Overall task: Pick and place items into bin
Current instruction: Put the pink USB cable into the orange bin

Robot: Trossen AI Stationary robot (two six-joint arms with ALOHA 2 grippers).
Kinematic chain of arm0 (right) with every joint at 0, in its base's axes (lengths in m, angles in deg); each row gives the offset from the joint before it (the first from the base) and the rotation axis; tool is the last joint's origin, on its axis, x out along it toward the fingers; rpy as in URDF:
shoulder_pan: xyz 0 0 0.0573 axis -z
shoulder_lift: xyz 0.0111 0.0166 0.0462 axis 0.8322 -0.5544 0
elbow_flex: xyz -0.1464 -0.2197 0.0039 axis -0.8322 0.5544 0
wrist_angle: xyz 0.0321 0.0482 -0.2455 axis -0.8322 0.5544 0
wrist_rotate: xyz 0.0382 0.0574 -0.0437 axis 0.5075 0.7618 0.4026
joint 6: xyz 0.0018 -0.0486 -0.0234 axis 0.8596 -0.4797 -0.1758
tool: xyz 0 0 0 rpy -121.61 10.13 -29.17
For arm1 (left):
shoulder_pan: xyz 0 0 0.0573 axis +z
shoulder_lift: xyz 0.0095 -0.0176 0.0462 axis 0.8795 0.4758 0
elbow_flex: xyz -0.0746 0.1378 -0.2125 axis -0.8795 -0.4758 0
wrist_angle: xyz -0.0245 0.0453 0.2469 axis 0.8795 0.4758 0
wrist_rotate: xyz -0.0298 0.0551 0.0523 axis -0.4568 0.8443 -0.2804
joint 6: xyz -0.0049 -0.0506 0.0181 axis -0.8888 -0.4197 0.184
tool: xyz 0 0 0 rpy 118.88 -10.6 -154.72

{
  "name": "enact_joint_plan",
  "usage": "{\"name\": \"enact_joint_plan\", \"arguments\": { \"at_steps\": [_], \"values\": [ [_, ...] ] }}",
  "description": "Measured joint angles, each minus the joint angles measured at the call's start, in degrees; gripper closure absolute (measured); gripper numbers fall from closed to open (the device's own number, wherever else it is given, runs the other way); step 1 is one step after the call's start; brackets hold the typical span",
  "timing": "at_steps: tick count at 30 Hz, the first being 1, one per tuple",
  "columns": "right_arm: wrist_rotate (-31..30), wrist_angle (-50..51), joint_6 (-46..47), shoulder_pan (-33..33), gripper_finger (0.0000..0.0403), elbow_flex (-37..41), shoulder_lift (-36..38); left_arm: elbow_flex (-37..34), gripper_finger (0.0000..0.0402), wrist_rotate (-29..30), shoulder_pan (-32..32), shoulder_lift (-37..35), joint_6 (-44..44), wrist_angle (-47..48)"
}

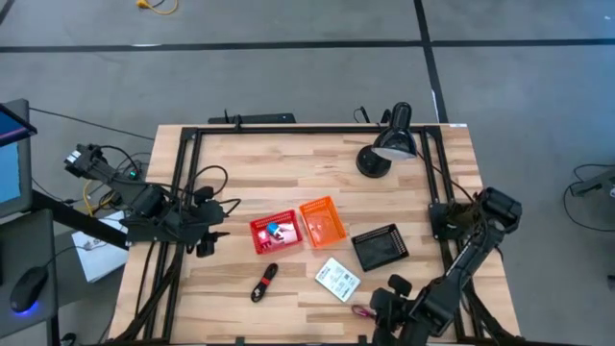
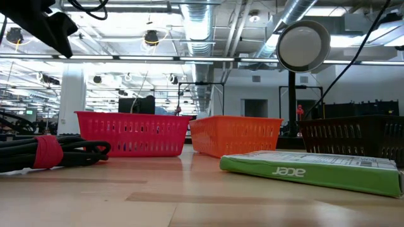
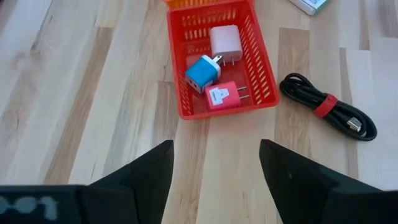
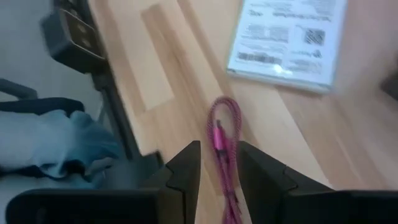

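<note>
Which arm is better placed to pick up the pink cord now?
The right arm. Its gripper is closed on the pink cord, at the table's near edge. The left gripper, open, points at the red basket, far from the cord.

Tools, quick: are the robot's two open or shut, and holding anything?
Left tool: open, empty, near the red basket.
Right tool: nearly shut, gripping the pink cord.
</note>
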Motion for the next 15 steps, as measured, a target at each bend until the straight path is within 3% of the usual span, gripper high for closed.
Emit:
{"name": "enact_joint_plan", "arguments": {
  "at_steps": [6,15],
  "values": [
    [2.59,-0.75,-2.38,2.03,0.0304,1.03,0.0,0.0,0.0173,0.05,0.0,0.0,-0.13,-0.01],
    [18.09,-2.17,-9.33,8.18,0.0304,1.16,0.0,0.02,0.0173,0.25,0.0,0.0,-0.58,-0.01]
  ]
}}
